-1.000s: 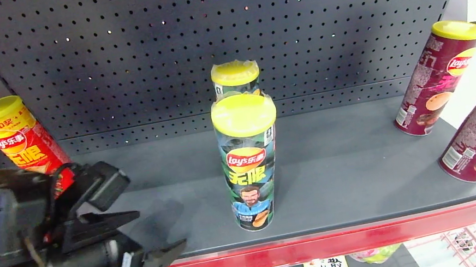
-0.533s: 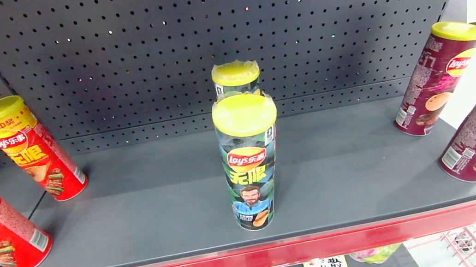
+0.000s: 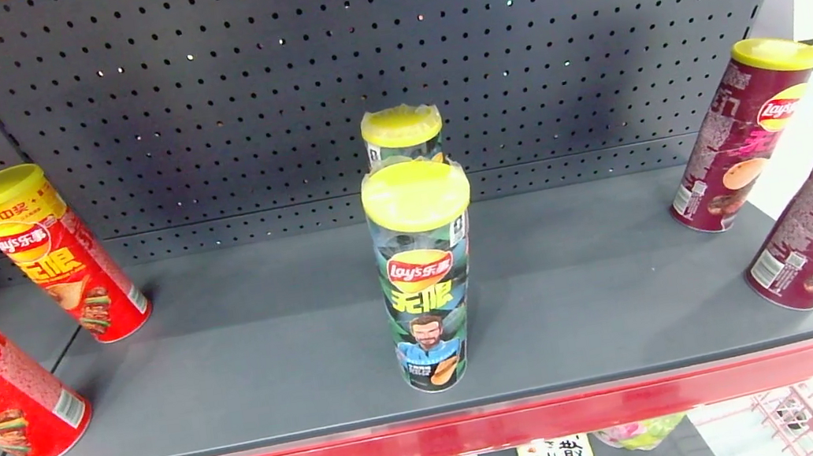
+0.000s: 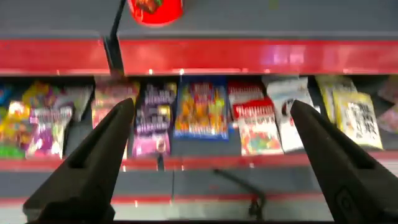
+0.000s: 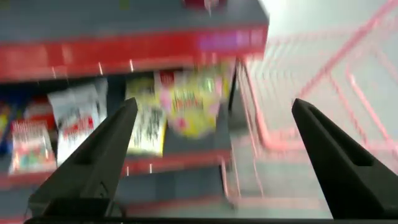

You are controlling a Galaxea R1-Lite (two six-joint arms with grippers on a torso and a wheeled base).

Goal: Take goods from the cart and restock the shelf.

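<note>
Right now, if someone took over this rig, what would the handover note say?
Left hand: open, empty, held low, facing the snack bags.
Right hand: open, empty, held low, with the pink cart ahead of it.
Shelf: two green cans in the middle, one in front of the other; red cans at the left, maroon cans at the right, all standing.
Done: six cans stand on the shelf.
Left: probably fetch more from the cart; bare room lies between the groups.
</note>
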